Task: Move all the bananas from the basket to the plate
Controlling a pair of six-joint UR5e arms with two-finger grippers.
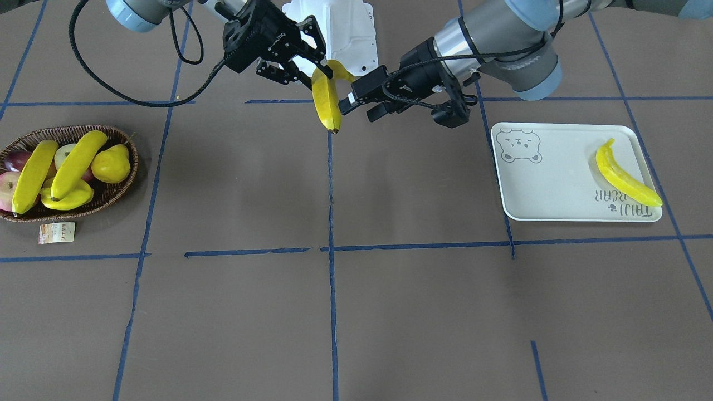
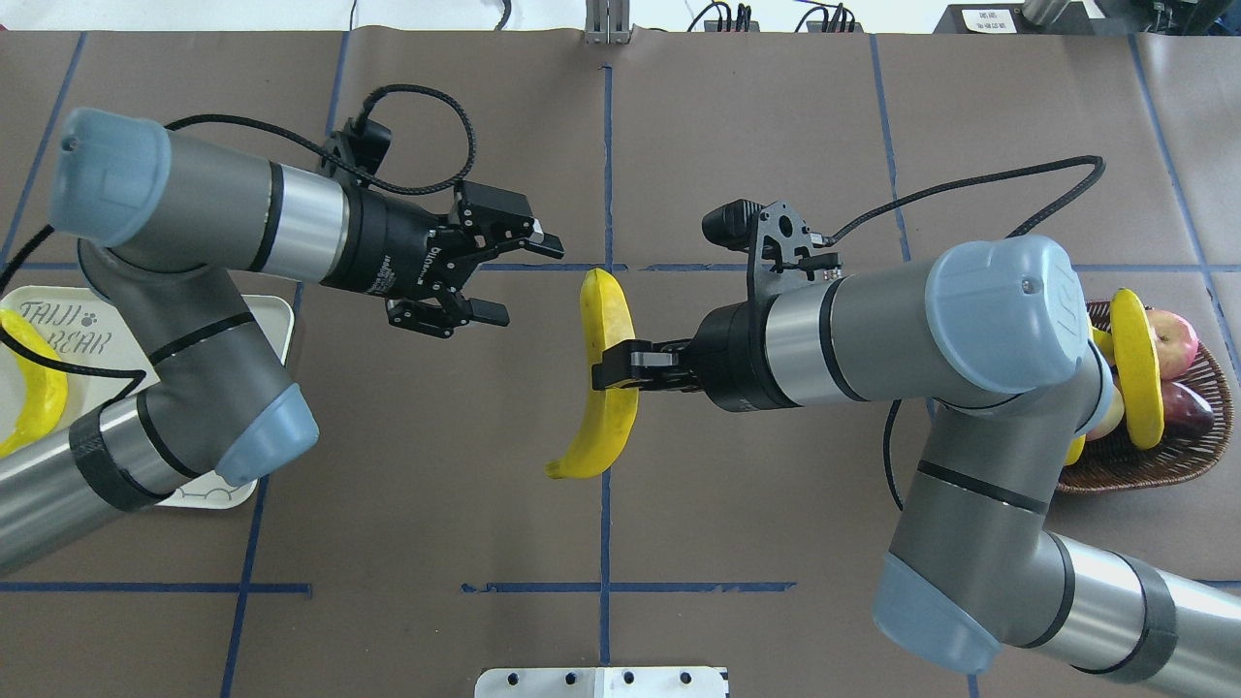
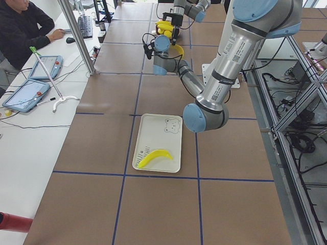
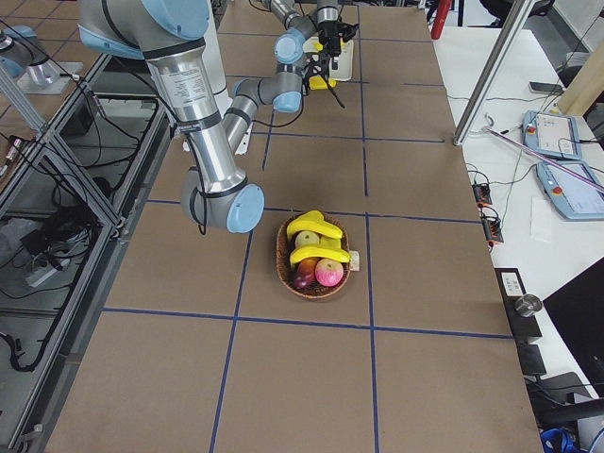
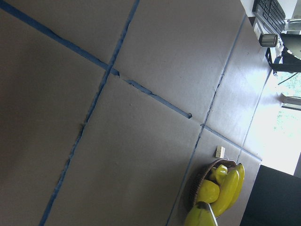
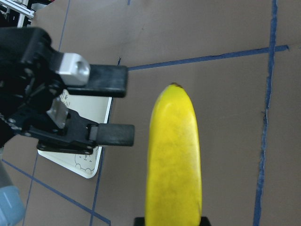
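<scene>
— Which gripper has fruit in it?

— The right gripper [image 2: 609, 370]. It is clenched on the held banana [image 2: 611, 417] about halfway along its length, up off the surface over the middle of the table [image 2: 436, 485]. The fruit runs roughly along the blue tape line [image 2: 605, 533], stem end toward the robot's edge.

— And the left gripper [image 2: 533, 278]?

— Its jaws are spread wide with nothing between them. It points at the held banana from the left-end side, just beside it. The right wrist view shows a gap between its fingers [image 6: 110, 134] and the yellow skin.

— What about the plate?

— The plate [image 1: 546, 184] lies flat near the table's left end. A lone banana [image 1: 626, 178] lies diagonally on it by the short edge nearest that end, well apart from the bear print [image 1: 519, 146].

— And the basket?

— The basket [image 1: 108, 195] sits near the table's right end. Two bananas lie side by side across the other fruit in it: the outer banana [image 1: 33, 175] and the inner banana [image 1: 78, 161]. A yellow pear [image 1: 111, 163] sits just beside the inner one, and a red apple [image 1: 8, 189] shows partly under the outer one. The paper tag [image 1: 55, 233] lies on the table just outside the rim, on the operators' side.
</scene>
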